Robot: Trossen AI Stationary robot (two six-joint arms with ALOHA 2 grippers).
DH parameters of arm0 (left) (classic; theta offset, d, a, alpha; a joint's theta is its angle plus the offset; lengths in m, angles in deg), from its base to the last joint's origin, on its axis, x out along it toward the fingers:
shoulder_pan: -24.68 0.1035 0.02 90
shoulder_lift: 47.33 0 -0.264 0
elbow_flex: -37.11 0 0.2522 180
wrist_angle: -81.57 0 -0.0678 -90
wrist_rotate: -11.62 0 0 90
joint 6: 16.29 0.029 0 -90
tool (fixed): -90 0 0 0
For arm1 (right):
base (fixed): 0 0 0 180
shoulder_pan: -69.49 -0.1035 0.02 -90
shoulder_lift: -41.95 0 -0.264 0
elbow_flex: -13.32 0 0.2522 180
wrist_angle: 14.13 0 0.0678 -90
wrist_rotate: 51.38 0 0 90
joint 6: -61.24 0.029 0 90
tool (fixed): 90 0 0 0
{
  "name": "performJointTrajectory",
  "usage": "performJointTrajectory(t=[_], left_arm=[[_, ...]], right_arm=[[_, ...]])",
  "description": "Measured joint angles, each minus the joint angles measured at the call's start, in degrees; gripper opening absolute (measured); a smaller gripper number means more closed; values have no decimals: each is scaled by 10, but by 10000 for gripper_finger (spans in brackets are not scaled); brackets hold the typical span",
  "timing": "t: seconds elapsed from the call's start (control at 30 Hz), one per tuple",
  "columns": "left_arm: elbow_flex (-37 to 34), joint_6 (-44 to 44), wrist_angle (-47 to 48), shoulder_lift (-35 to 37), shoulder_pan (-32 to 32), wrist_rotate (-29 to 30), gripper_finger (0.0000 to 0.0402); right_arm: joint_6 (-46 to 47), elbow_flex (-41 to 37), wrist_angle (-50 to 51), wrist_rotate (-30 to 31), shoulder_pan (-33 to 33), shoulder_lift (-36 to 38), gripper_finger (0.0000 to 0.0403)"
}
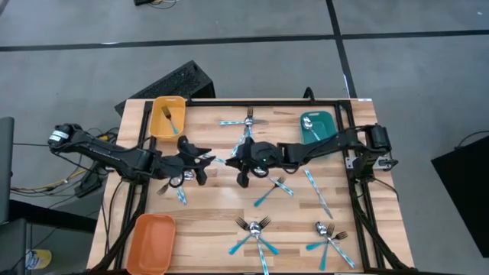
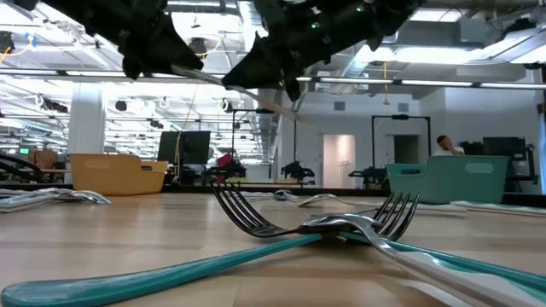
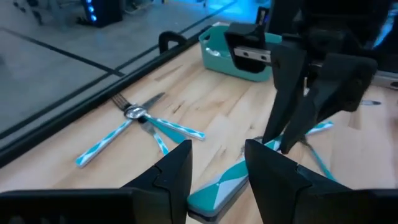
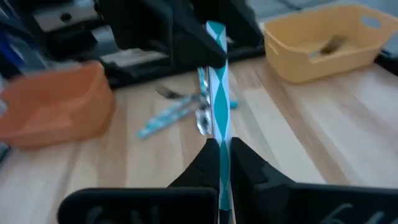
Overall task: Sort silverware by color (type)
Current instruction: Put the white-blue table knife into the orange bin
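One piece of silverware with a striped light-blue handle [image 4: 216, 93] hangs above the table's middle, between my two grippers [image 1: 221, 160]. My left gripper [image 3: 217, 155] comes from the table's left and is part open around one end of the handle [image 3: 214, 193]. My right gripper [image 4: 219, 148] comes from the right [image 1: 239, 160] and is shut on the handle farther along. The metal head is hidden behind the right fingers. More silverware lies crossed in small heaps on the wood [image 1: 256, 229], [image 1: 328, 238], [image 1: 248, 122]. My left gripper has the handle's free end [image 3: 205, 198] between its two fingers [image 3: 177, 171]. The fingers lie nearly level and reach from the table's left, along the handle. The piece is clear of the table. My right gripper pinches the striped handle [image 4: 217, 134] between its two fingers [image 4: 202, 163]. It comes nearly level from the table's right, with its fingers along the handle. The handle runs straight on to the left gripper, clear of the table.
A yellow tray [image 1: 157, 114] with a fork stands at the far left, a teal tray [image 1: 325, 122] at the far right, and an orange tray [image 1: 149, 244] at the near left. Loose silverware lies below the grippers [image 1: 275, 189], [image 1: 177, 189], [image 1: 317, 192].
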Motion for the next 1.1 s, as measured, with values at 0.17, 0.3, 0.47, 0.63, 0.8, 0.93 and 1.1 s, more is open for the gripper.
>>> performJointTrajectory(t=[0.17, 0.3, 0.47, 0.63, 0.8, 0.93, 1.1], left_arm=[[-2, -4, 31, 24, -25, 24, 132], [-2, -3, 24, 48, -28, 55, 132], [-1, -7, 18, 47, -13, 45, 132], [-1, -30, 9, 10, -4, 22, 132], [-1, -33, -9, -39, -3, 23, 132], [-1, -33, -5, -55, -3, 25, 132], [-1, -34, 27, -50, -3, 22, 132]], right_arm=[[58, -84, -162, 37, 13, 8, 21], [65, -147, -293, 73, 13, 4, 12], [46, -185, -344, 87, 8, 6, 17], [108, -171, -226, 78, 26, 8, 54], [188, -133, -34, 80, 65, 7, 97], [217, -93, 115, 84, 73, -11, 140], [257, -64, 199, 95, 64, -53, 175]])
